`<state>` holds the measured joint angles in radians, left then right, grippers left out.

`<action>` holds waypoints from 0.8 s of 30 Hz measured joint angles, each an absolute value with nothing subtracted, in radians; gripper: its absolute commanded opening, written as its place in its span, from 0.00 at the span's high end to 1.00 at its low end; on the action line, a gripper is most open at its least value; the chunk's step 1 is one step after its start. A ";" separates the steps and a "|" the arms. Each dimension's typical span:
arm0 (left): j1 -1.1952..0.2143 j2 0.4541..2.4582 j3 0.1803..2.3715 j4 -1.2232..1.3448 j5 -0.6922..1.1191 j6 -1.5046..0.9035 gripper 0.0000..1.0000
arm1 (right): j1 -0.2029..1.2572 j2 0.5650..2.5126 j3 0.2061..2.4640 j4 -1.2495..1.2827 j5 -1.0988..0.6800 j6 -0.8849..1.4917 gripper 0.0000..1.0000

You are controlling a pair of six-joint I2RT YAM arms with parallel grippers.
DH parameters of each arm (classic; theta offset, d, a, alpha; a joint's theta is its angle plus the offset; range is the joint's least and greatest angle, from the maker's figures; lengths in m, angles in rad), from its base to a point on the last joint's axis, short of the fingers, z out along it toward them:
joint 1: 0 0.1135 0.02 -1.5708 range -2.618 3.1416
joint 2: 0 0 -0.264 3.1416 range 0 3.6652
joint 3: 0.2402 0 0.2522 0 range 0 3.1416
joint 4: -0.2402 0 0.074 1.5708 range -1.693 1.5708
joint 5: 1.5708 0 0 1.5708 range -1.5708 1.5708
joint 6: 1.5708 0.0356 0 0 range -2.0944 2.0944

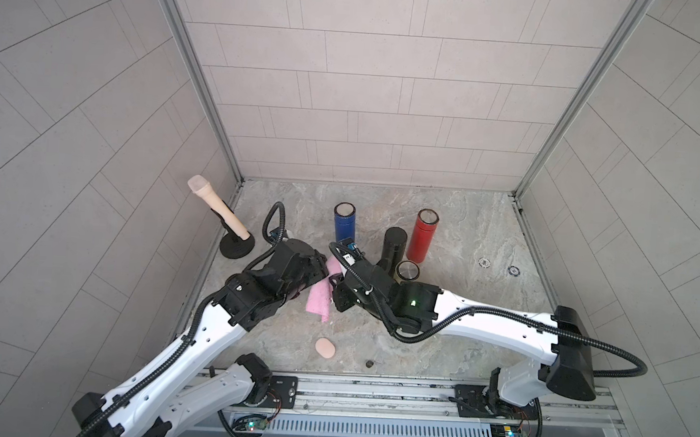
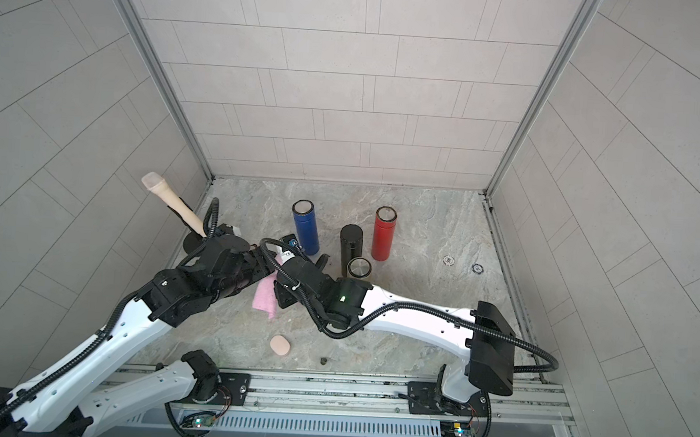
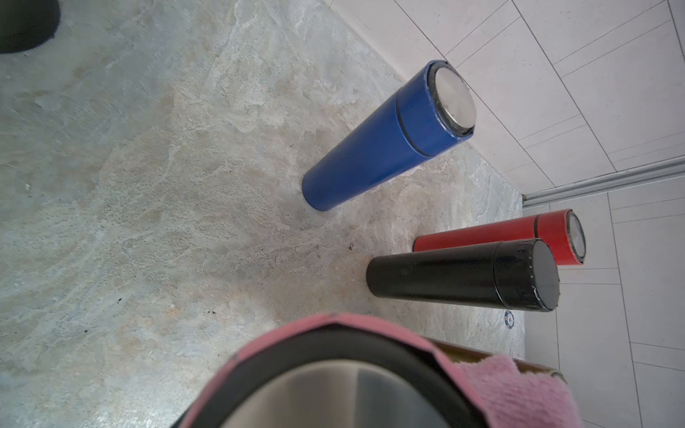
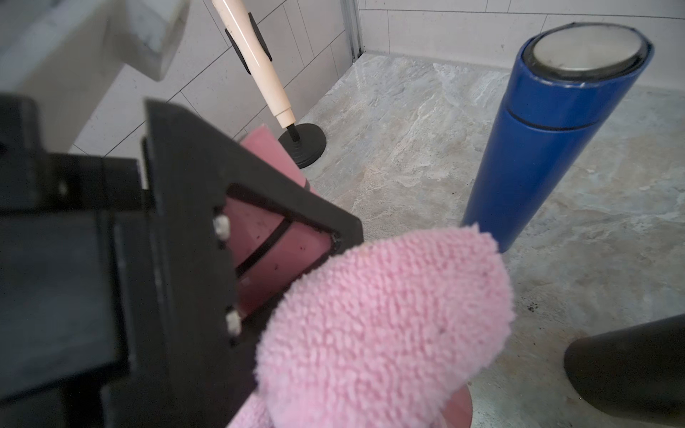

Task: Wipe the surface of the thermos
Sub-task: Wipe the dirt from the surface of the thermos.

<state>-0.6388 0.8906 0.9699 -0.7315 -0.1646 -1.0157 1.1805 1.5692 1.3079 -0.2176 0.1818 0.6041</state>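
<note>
Wiping is the step in hand. The pink thermos (image 4: 281,241) is held between the two arms near the middle of the marble floor (image 1: 443,233), on the near side of the blue thermos (image 1: 343,225). The left gripper (image 1: 323,268) has its jaws clamped across the thermos body. The right gripper (image 1: 337,293) has its jaws together on the pink cloth (image 4: 385,326), which appears pressed to the side of the thermos; its free end hangs down in both top views. Whether the base of the thermos is clear of the floor cannot be told. The next move likely calls for drawing the cloth along the bare part of the body while the left grip holds firm. The cloth must stay off the left gripper, and the covered sides will then need exposing.
</note>
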 measured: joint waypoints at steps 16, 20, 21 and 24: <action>-0.624 0.854 1.036 -0.775 -0.126 -0.470 1.00 | 1.022 1.650 1.237 -0.380 -0.079 0.628 1.00; -0.624 0.826 1.029 -0.773 -0.117 -0.373 1.00 | 0.970 1.672 1.324 -0.413 -0.182 0.590 1.00; -0.624 0.828 1.029 -0.770 -0.109 -0.358 1.00 | 0.963 1.675 1.339 -0.414 -0.210 0.582 1.00; -0.624 0.839 1.002 -0.731 -0.088 -0.322 1.00 | 0.949 1.676 1.383 -0.421 -0.301 0.556 1.00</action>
<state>-0.6239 0.8391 1.0016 -0.7311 -0.0875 -0.3218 0.9485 1.6764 1.3830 -0.4210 -0.3012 0.5564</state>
